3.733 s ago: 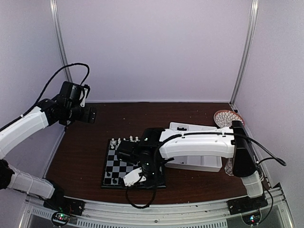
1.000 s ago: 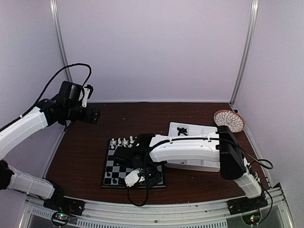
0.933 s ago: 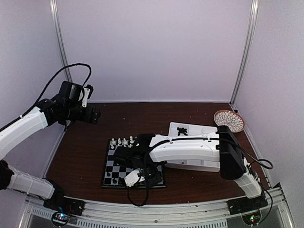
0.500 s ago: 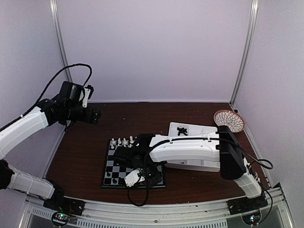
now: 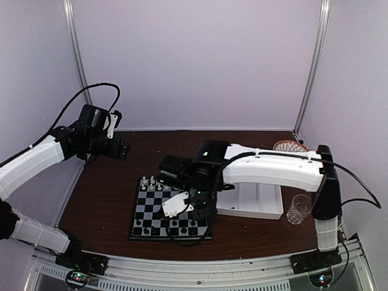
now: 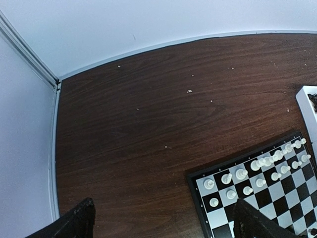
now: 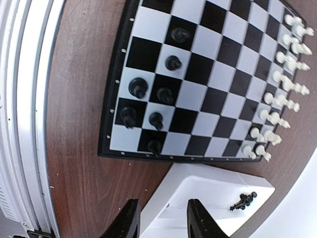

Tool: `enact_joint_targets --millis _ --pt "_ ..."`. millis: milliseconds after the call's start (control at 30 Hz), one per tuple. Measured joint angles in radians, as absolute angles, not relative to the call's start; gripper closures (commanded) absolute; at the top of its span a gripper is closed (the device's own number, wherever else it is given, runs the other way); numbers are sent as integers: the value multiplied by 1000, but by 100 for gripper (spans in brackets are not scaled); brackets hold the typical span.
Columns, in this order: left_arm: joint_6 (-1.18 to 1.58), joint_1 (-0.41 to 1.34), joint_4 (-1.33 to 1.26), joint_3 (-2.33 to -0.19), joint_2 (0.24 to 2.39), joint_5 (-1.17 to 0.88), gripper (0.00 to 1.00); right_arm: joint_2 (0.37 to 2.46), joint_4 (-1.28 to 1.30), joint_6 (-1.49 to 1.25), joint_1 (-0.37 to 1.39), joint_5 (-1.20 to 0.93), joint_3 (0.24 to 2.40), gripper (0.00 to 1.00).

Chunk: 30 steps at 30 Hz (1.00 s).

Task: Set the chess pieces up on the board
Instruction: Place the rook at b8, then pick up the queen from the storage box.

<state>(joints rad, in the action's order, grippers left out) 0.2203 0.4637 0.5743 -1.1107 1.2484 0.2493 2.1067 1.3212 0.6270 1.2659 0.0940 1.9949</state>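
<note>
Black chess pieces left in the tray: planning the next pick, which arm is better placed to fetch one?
Probably right: the right gripper, open and empty, hangs beside the white tray holding those black pieces; the left gripper is away across the board.

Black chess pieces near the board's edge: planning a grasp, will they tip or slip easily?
Probably light: the black chess pieces look small against the robot's arms. Likely tip-prone, standing upright on small bases. Their smooth rounded shapes may slip.

A white divided tray sits just right of the right gripper. Farther right on the brown table stand a clear glass and a patterned dish.
</note>
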Motion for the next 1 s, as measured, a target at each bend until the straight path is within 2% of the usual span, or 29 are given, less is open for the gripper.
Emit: enact_joint_targets --millis 200,300,467,1000 --pt "221 464 574 -1111 1268 228 7 1912 1211 606 1063 40 1859 68" --pt "221 464 574 -1111 1276 216 10 1901 1140 575 897 12 1827 74" --pt "223 464 574 -1111 1299 183 13 1933 1051 529 683 -23 1797 77" --pt "226 464 575 -1111 1313 148 13 2241 973 483 570 -71 1908 76"
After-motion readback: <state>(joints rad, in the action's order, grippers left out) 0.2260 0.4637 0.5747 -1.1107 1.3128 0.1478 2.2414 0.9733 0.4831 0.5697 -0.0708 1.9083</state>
